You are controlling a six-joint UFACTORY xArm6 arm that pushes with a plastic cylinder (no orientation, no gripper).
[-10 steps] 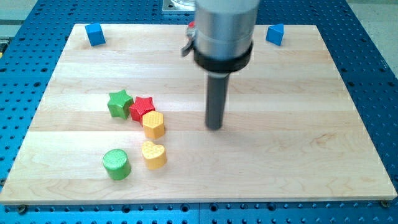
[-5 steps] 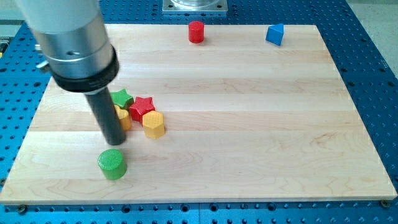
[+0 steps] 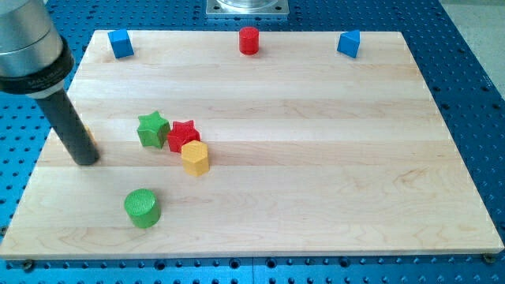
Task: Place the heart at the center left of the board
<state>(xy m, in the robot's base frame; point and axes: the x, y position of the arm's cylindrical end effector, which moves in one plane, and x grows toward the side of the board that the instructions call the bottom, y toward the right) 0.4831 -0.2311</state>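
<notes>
My tip sits at the board's left edge, about mid-depth. The yellow heart is mostly hidden behind the rod, just a sliver showing. There's no pincer here to report. Green star, red star and yellow hexagon cluster to the right.

My tip rests near the board's nine o'clock edge, a sliver of yellow heart showing behind the rod, the green star at its three o'clock

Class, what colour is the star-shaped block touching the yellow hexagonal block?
Red: the red star, clearest in the camera view.
</notes>
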